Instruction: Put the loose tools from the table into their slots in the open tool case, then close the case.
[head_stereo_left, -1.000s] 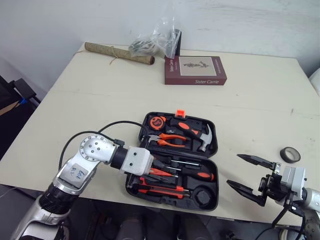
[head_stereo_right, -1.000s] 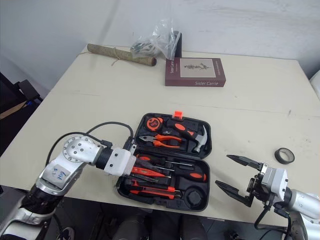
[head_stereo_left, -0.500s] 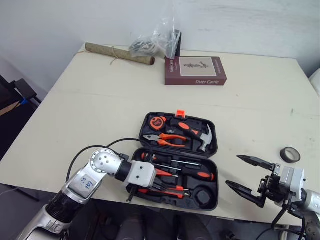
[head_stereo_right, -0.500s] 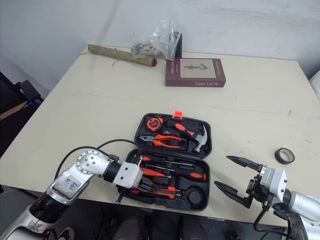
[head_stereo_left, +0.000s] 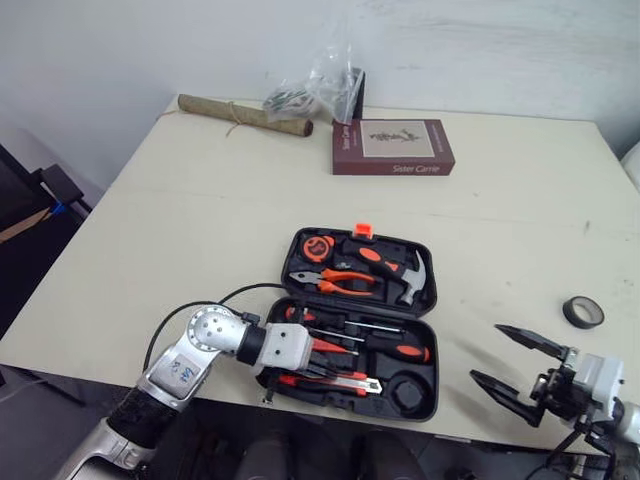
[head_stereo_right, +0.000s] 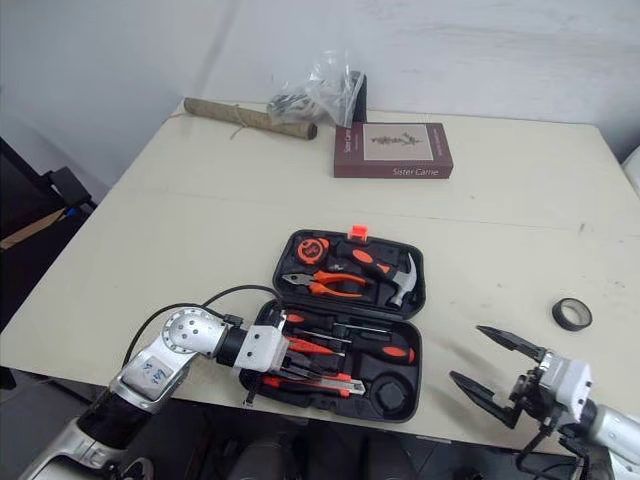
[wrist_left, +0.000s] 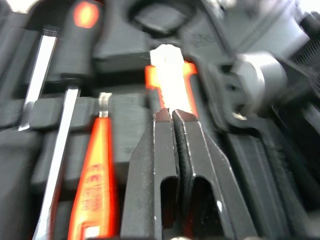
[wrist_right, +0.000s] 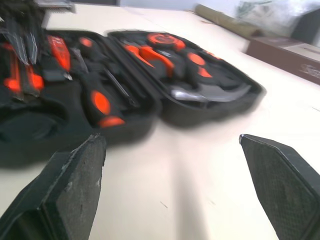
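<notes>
Utility knife (head_stereo_left: 336, 380) crosswise, metal end rightward

Head pair first: two eyes side by side, high over the near edge of the counter (head_stereo_left: 200, 220), facing forward and down. They take in the whole top, with the open tool case (head_stereo_left: 360, 320) in the middle, and their pictures are almost alike.

Now the left wrist camera: it's right down in the case, looking along the left pincer (wrist_left: 171, 114), very close to the slots of the near half.

The right wrist camera sits low, close to counter level, off the case's right side. It looks between the fingers of the right pincer (wrist_right: 171, 144) across the case toward the far book (wrist_right: 295, 50).

All four share the case.
</notes>
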